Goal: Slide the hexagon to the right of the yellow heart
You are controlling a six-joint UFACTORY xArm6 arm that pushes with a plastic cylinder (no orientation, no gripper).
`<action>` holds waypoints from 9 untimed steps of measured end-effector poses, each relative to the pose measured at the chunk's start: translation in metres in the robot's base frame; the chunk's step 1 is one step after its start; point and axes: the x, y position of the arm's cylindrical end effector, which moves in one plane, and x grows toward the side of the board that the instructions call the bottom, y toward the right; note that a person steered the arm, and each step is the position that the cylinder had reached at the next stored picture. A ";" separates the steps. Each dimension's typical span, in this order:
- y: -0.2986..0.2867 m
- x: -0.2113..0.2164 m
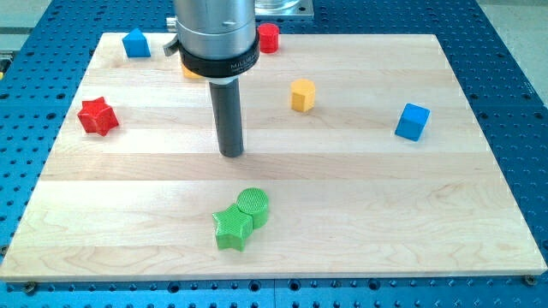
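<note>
The yellow hexagon (302,94) stands on the wooden board (360,197) right of centre, in the upper half. A yellow block (191,74), mostly hidden behind the arm's metal body, peeks out at the upper left; I cannot make out its shape. My tip (231,154) touches the board near the middle. It is down and to the left of the hexagon, well apart from it, and below the hidden yellow block. It touches no block.
A green star (233,228) and a green round block (253,206) touch each other below the tip. A red star (97,115) sits at the left, a blue block (135,43) at the top left, a red block (268,38) at the top, and a blue cube (413,121) at the right.
</note>
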 end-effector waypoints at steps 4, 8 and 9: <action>0.096 -0.048; 0.078 -0.134; 0.035 -0.130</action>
